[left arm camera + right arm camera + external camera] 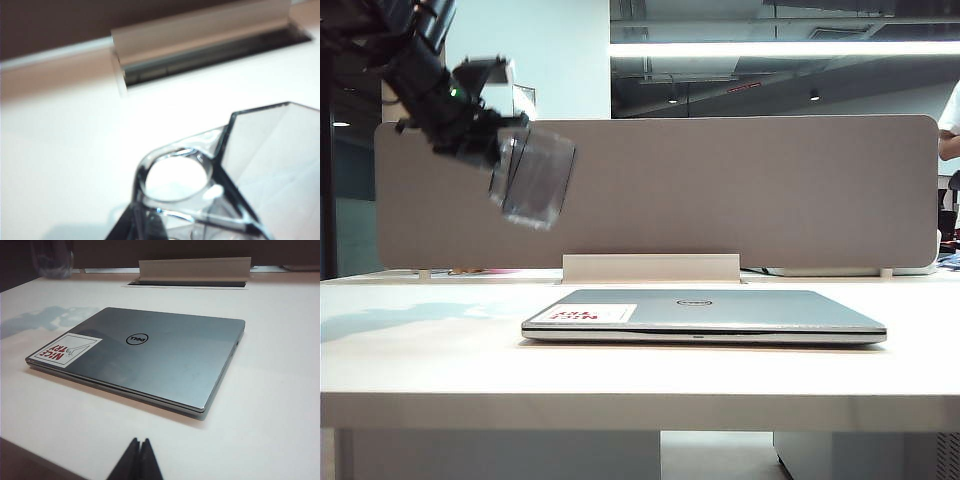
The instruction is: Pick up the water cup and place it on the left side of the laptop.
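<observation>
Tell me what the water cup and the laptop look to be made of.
Water cup, held in the air by the left hand: clear grey-tinted plastic by the look, though possibly glass; the divider shows through its flat facets. Laptop, closed on the table: probably brushed silver-grey metal, matte with a soft sheen, but painted plastic can't be ruled out.

Illumination is bright and comes from a ceiling light strip [780, 48] overhead. The white table [420, 370] is overexposed in the left wrist view, with glare washing out surface detail. The water cup [532, 178] appears motion-blurred in the exterior view and out of focus at close range. The laptop [150, 352] is sharp and casts a narrow shadow.
</observation>
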